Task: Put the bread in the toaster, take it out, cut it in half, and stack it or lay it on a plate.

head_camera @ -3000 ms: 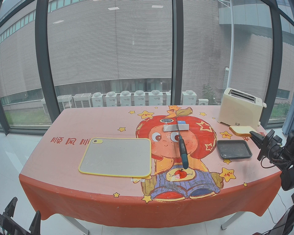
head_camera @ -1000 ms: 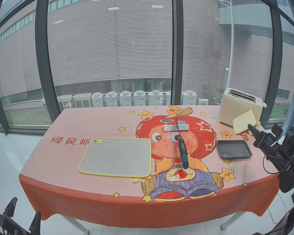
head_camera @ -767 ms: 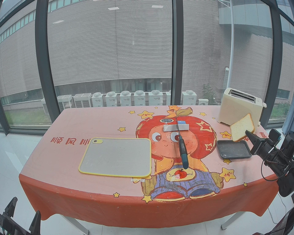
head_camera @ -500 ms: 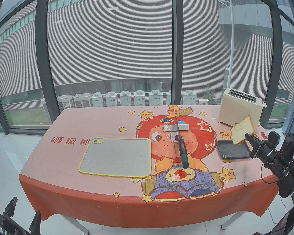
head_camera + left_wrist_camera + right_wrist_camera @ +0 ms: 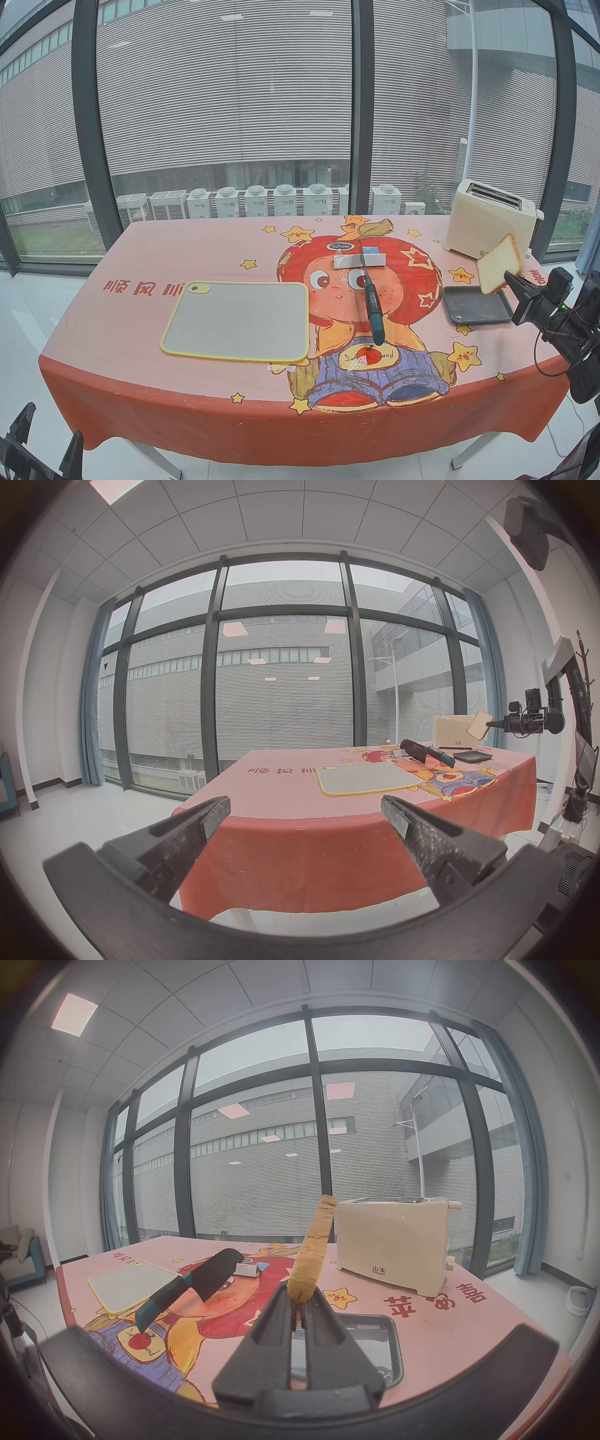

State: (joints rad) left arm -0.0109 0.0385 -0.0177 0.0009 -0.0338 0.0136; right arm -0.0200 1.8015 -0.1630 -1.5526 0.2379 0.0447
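My right gripper [image 5: 511,280] [image 5: 300,1300] is shut on a slice of bread [image 5: 499,264] [image 5: 312,1249], holding it upright by one corner in the air. The slice hangs above the far right end of the dark plate [image 5: 477,304] [image 5: 369,1341], just in front of the cream toaster [image 5: 490,219] [image 5: 394,1241]. A knife with a blue handle [image 5: 374,306] [image 5: 187,1285] lies at the table's middle, its blade on a grey rest. The yellow-rimmed cutting board [image 5: 239,320] [image 5: 369,777] lies to the left. My left gripper [image 5: 306,827] hangs open, low beside the table.
The table [image 5: 187,256] carries an orange cartoon cloth and stands against large windows. The toaster sits at the far right corner, with its slots on top. Bare cloth lies between the board and the knife and along the front edge.
My right gripper has lifted the bread off the table by the toaster and tipped it upright. Over the last second it dipped toward the plate, then shifted slightly right.
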